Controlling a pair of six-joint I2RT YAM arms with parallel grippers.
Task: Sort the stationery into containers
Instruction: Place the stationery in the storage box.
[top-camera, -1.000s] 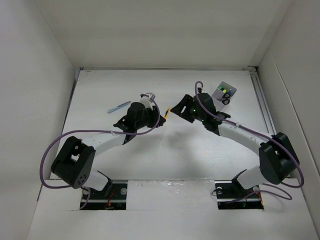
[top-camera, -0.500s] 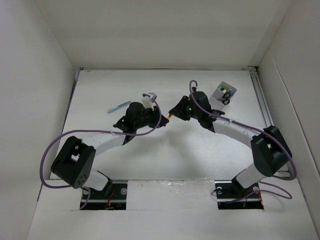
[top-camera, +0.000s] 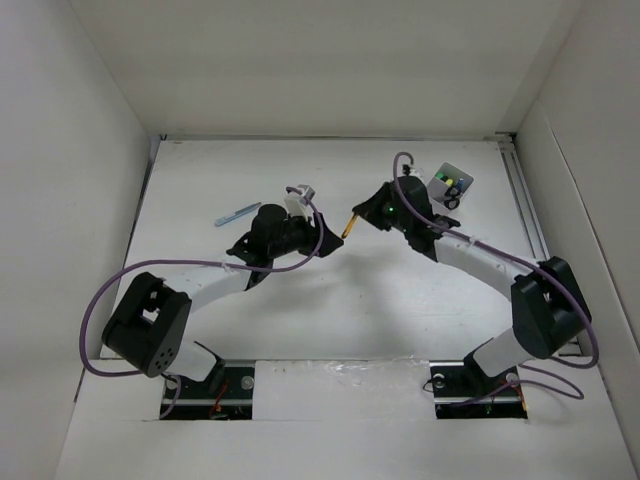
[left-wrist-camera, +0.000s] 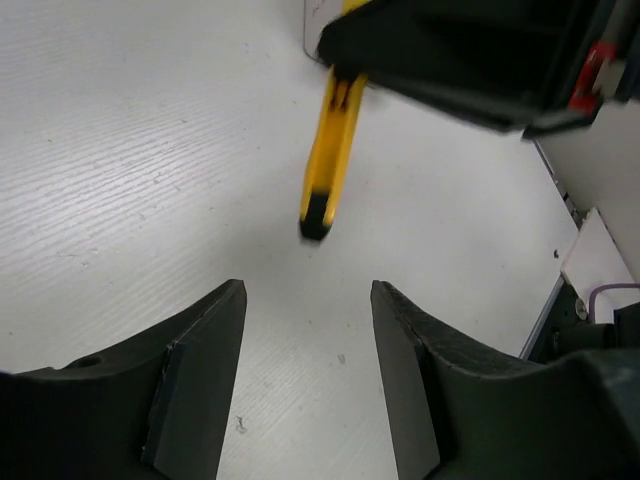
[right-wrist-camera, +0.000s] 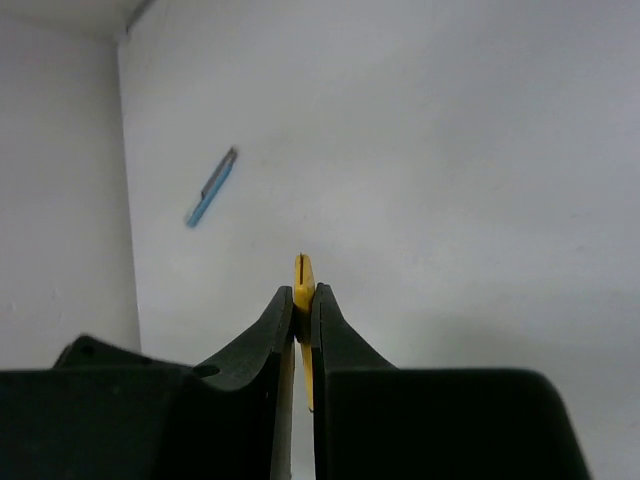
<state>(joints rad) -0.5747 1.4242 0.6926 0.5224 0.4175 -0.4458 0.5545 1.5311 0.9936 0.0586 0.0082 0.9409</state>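
1. Pinching a slim yellow pen with a black tip (left-wrist-camera: 328, 170), the right jaws are closed tight on one end of it, mid-counter, right of centre.
2. The pen's black tip points toward the left jaws, apart from them.
3. The left jaws stand partly open and hold nothing, just left of the pen.
4. A thin bluish pen (top-camera: 236, 214) lies on the white counter (top-camera: 330, 310), far left.
5. A small white rectangular box (top-camera: 437, 178) sits at the far right, with small green, yellow and black items inside.
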